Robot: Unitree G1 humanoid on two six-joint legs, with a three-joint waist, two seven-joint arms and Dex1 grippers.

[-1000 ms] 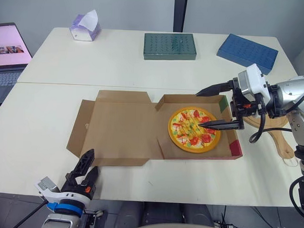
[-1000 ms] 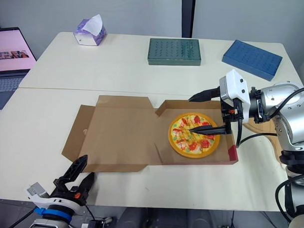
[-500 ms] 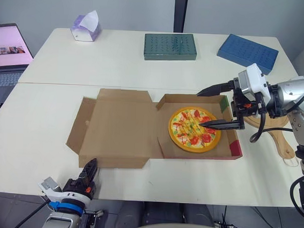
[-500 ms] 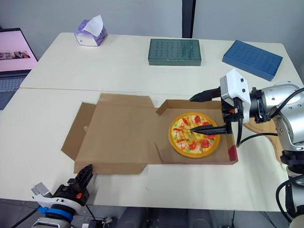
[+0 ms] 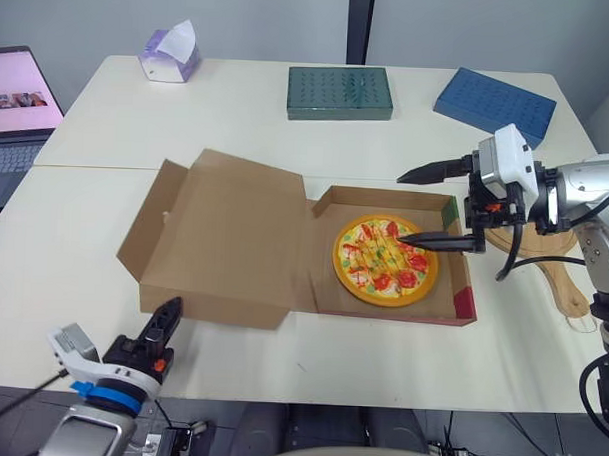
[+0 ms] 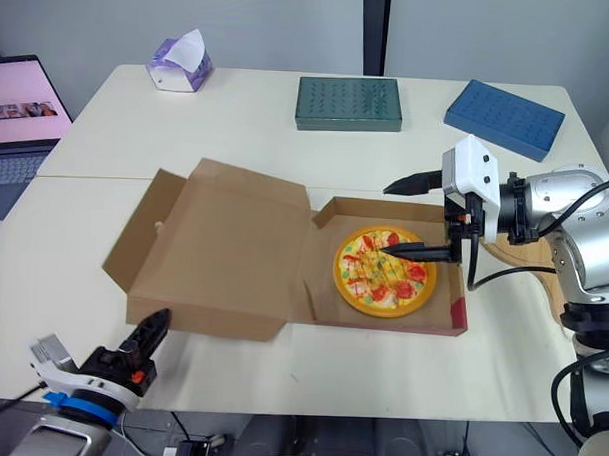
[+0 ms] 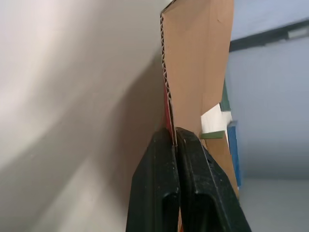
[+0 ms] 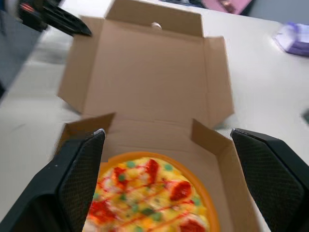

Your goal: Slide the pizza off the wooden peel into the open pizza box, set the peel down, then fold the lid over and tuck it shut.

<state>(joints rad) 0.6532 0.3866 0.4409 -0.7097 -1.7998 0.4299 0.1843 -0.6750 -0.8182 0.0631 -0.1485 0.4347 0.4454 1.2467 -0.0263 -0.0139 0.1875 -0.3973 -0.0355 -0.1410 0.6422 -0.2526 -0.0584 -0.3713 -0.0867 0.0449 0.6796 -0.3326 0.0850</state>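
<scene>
Clamping the brown lid (image 5: 219, 235) at lower left, my left gripper (image 5: 169, 308) is tilting it up from flat; right gripper (image 5: 399, 208) is hanging spread.

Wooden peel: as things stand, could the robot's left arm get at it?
Probably not. The left gripper is shut on the lid, and the wooden peel lies beyond the pizza box, by the right arm.

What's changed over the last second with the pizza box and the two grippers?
The left gripper, which was open at the lid's front edge, has closed on that edge and started raising it. The lid lay flat on the table and now tilts upward. The right gripper stayed open above the pizza, which still lies in the box. The peel stayed on the table.
</scene>
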